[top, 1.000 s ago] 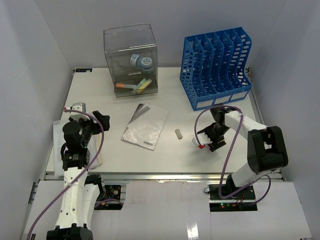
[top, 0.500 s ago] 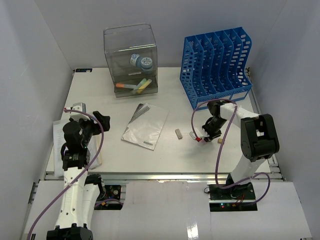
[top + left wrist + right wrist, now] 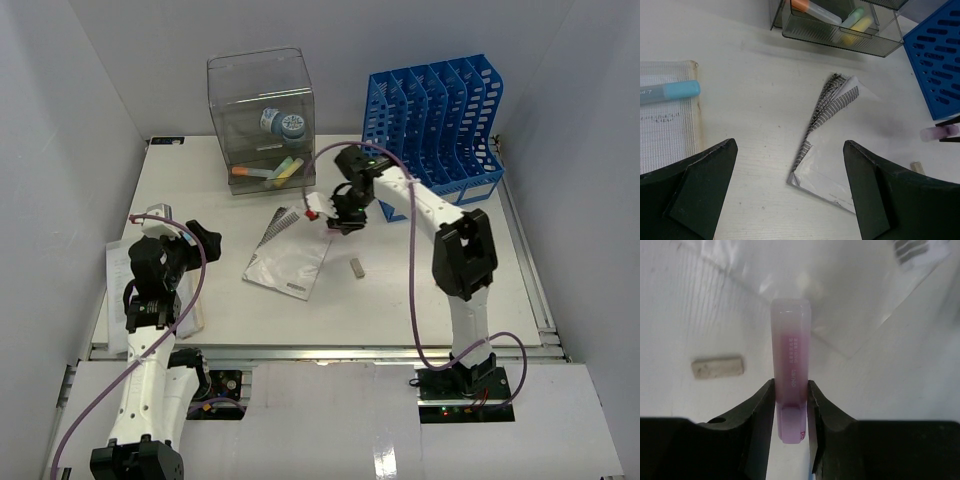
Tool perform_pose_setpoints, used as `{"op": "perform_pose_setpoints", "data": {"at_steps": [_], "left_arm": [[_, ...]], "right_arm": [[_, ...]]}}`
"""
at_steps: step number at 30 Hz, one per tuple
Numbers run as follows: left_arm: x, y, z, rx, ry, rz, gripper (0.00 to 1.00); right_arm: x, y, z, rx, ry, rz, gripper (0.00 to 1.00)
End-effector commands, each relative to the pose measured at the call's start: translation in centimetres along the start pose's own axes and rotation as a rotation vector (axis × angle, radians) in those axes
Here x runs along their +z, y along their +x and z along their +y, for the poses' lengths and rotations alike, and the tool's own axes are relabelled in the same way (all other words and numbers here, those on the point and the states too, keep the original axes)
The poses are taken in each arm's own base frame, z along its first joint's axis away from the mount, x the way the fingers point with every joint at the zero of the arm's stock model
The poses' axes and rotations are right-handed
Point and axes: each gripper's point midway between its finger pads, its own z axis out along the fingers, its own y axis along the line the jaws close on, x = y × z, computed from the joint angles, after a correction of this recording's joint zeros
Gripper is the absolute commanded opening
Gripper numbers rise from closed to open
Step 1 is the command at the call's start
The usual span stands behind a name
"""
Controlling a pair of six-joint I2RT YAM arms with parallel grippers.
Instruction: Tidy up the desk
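My right gripper (image 3: 790, 392) is pinched on a pink marker (image 3: 790, 330), holding it in the air over the top corner of the booklet (image 3: 290, 255). The white desk (image 3: 420, 290) spreads beneath everything, and my left gripper (image 3: 790, 150) hangs spread and empty above its left side. I judge this to be the carry step. Next I need to bring the marker to the clear drawer box (image 3: 262, 120), where other pens lie, line it up over the low tray and only then let go.
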Motion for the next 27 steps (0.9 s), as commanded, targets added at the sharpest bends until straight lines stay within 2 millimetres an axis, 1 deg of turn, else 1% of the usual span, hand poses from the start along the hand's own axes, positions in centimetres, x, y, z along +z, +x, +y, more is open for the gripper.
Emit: {"op": "perform_pose_setpoints", "data": {"at_steps": [1,4,5,8,9,12,16,18,19,21,23,25,27], "left_arm": [[-0.4,-1.7,-0.4,0.003,-0.002,-0.039,0.98],[-0.4,-1.7,-0.3,0.003,-0.008,-0.039,0.98],[-0.4,-1.7,-0.3,0.003,-0.011,-0.04,0.98],[-0.3,-1.7,-0.2,0.002,-0.016,-0.037,0.98],[-0.3,-1.7,-0.2,0.001,-0.016,-0.037,0.98],[-0.1,-1.5,-0.2,-0.003,-0.012,-0.027,0.98],[0.0,-1.3,-0.3,-0.004,-0.003,-0.019,0.98],[0.0,-1.3,-0.3,-0.005,-0.003,-0.018,0.98],[0.0,-1.3,-0.3,-0.004,-0.003,-0.017,0.98],[-0.1,-1.4,-0.4,-0.003,-0.003,-0.02,0.98],[0.0,-1.3,-0.3,-0.004,-0.005,-0.018,0.98],[0.0,-1.3,-0.3,-0.004,-0.003,-0.015,0.98],[0.0,-1.2,-0.4,-0.007,-0.001,-0.011,0.98]], "right_arm": [[0.2,-5.3,-4.8,0.06,0.188,0.068,0.08],[-0.8,-7.9,-11.3,-0.005,0.435,0.083,0.08],[-1.3,-8.7,-13.0,-0.021,0.505,0.077,0.08],[-2.6,-10.1,-16.6,-0.035,0.676,0.055,0.08],[-3.4,-10.9,-18.1,-0.04,0.758,0.034,0.08],[-5.2,-11.8,-21.1,-0.033,0.961,-0.006,0.08],[-4.8,-11.8,-23.4,-0.045,1.066,-0.013,0.08],[-5.1,-12.2,-24.4,-0.058,1.105,-0.014,0.08],[-4.2,-12.1,-24.8,-0.066,1.112,-0.012,0.08],[-3.7,-12.2,-25.2,-0.095,1.13,-0.012,0.09],[-2.3,-12.0,-25.3,-0.117,1.119,-0.002,0.15],[-1.7,-12.2,-25.3,-0.13,1.124,-0.006,0.22],[-0.8,-11.9,-25.3,-0.131,1.114,0.0,0.36]]}}
